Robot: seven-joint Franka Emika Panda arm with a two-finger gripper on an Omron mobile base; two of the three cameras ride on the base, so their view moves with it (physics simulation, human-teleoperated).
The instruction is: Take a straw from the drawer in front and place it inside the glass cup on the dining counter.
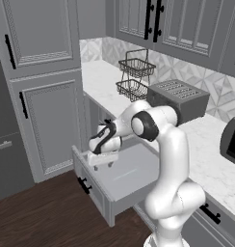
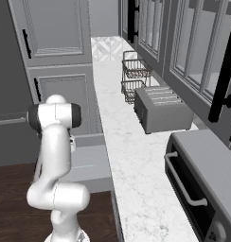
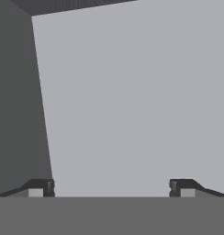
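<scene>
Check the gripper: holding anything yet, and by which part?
Nothing held. The gripper hangs open over the pulled-out drawer, fingertips wide apart with only bare drawer floor between them.

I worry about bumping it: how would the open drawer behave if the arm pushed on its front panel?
The drawer would probably slide straight back rather than tip, since it sits pulled out level and square. It looks rigid: a plain box with straight walls. Its smooth bare floor looks slick, so anything light inside might skid when it moves.
</scene>
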